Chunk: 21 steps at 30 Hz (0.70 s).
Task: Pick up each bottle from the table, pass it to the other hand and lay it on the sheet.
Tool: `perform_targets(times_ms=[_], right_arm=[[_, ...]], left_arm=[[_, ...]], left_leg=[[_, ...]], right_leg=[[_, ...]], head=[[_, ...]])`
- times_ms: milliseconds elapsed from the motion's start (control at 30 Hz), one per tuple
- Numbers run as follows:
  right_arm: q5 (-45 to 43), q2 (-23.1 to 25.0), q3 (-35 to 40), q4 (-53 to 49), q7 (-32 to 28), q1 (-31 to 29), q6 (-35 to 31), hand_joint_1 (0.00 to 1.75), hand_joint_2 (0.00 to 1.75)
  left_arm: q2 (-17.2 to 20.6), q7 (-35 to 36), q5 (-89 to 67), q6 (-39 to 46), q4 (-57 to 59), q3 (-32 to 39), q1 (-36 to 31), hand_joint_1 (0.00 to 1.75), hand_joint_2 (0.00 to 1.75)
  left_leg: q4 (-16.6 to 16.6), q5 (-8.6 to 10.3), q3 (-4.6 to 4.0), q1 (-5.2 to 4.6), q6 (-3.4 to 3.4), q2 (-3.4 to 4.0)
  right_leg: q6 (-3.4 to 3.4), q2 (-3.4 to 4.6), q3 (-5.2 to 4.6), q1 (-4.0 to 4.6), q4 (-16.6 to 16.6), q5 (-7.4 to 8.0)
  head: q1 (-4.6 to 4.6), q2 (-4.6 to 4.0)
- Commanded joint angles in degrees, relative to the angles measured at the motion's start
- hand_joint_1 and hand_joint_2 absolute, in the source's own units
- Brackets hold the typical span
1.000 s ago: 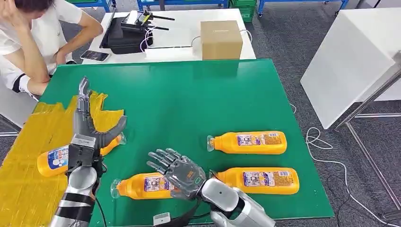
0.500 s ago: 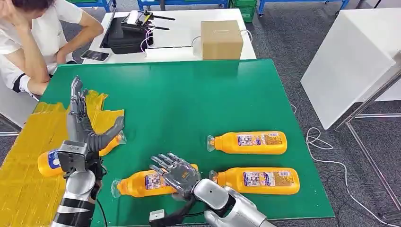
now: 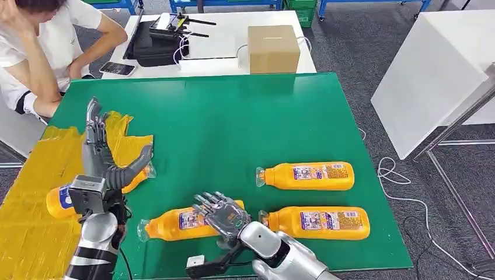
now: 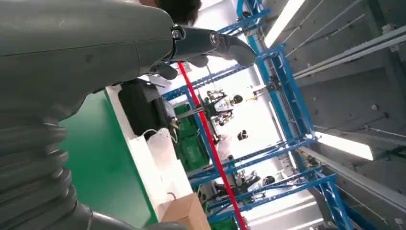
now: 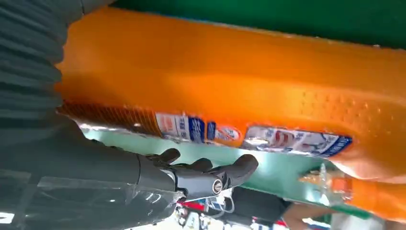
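Note:
Several orange bottles lie on the green table (image 3: 233, 116). One bottle (image 3: 61, 198) rests on the yellow sheet (image 3: 35, 192) at the left, partly behind my left hand (image 3: 99, 157), which is raised upright with fingers spread and holds nothing. My right hand (image 3: 225, 214) lies over the base end of the near bottle (image 3: 175, 224), fingers spread above it, not closed. That bottle (image 5: 230, 91) sits close against my right palm in the right wrist view. Two more bottles, one (image 3: 306, 175) behind the other (image 3: 318, 222), lie to the right.
A person (image 3: 41, 52) sits at the table's far left corner. Behind the green table stands a white table with a cardboard box (image 3: 273, 48), a black case (image 3: 154, 41) and a phone (image 3: 117, 68). A white block (image 3: 435, 70) stands at the right.
My right hand has moved almost straight down toward the near bottle, settling lower over it. My left hand has shifted slightly left and stayed raised.

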Motion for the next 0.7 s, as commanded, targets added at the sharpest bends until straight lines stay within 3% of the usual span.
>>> perform_targets(times_ms=[33,67,700], right_arm=[[1.1,-0.5,-1.0,5.3,3.9,-1.2,-0.6,0.0,1.75],[2.7,-0.4,-1.9,5.5,5.9,-0.9,-2.1,0.0,1.75],[2.8,-0.4,-1.9,5.5,6.0,-0.8,-2.1,0.0,1.75]], left_arm=[[-0.4,0.7,0.6,-0.4,0.1,1.0,-0.1,0.0,1.75],[-0.5,0.9,0.8,-0.5,-0.2,1.2,0.1,0.0,1.75],[-0.4,0.9,0.8,-0.5,-0.2,1.3,0.3,0.0,1.75]], left_leg=[[-0.1,-0.02,0.09,0.03,-0.02,-0.01],[0.0,-0.01,0.07,0.01,-0.01,-0.02],[0.0,0.0,0.11,0.01,-0.01,-0.03]], right_leg=[[0.05,-0.02,0.1,0.03,-0.1,0.0],[0.04,-0.02,0.07,0.0,-0.1,-0.01],[0.04,-0.03,0.1,0.01,0.0,0.0]], head=[[0.0,0.0],[-0.02,0.0],[-0.02,0.0]])
